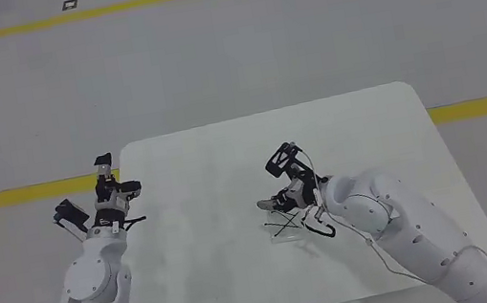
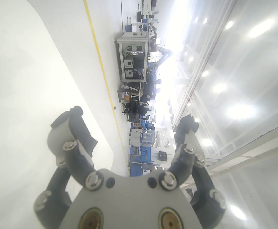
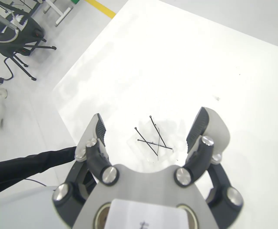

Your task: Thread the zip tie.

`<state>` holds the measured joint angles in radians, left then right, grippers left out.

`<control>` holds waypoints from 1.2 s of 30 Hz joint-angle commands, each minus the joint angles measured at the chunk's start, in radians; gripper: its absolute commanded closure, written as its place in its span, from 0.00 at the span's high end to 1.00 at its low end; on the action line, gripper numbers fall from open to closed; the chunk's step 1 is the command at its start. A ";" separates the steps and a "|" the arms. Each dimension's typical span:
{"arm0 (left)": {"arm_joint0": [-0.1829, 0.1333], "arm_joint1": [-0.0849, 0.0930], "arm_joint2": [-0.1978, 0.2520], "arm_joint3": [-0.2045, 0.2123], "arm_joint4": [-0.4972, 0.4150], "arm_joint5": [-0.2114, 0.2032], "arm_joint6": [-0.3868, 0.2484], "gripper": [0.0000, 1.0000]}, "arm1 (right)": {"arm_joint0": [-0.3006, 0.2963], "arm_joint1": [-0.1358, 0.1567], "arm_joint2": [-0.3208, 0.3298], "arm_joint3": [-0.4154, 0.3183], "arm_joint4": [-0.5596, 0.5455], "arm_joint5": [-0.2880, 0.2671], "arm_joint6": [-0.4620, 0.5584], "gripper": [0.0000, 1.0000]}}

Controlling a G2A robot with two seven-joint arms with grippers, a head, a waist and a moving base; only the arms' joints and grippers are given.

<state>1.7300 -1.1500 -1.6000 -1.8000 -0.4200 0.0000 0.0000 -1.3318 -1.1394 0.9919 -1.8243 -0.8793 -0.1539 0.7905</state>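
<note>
Several thin black zip ties (image 3: 152, 141) lay crossed over one another on the white table (image 1: 225, 155), about midway between its left and right edges and somewhat closer to the near edge. The right gripper (image 3: 149, 118) hung above them with its jaws wide apart, holding nothing. The left gripper (image 1: 85, 188) sat at the table's left edge, well apart from the ties, its jaws likewise spread and empty.
</note>
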 commanded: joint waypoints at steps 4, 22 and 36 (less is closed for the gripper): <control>0.000 0.000 0.000 0.000 0.000 0.000 0.000 1.00 | 0.031 0.003 -0.043 0.003 -0.158 -0.025 0.095 1.00; 0.000 0.000 0.000 0.000 0.000 0.000 0.000 1.00 | 0.173 -0.033 -0.196 0.104 -0.199 -0.098 0.302 1.00; 0.000 0.000 0.000 0.000 0.000 0.000 0.000 1.00 | 0.259 -0.044 -0.210 0.190 0.144 -0.186 0.523 1.00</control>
<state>1.7300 -1.1500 -1.6000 -1.8000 -0.4200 0.0000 0.0000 -1.0781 -1.1823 0.7875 -1.6338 -0.7737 -0.3398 1.2991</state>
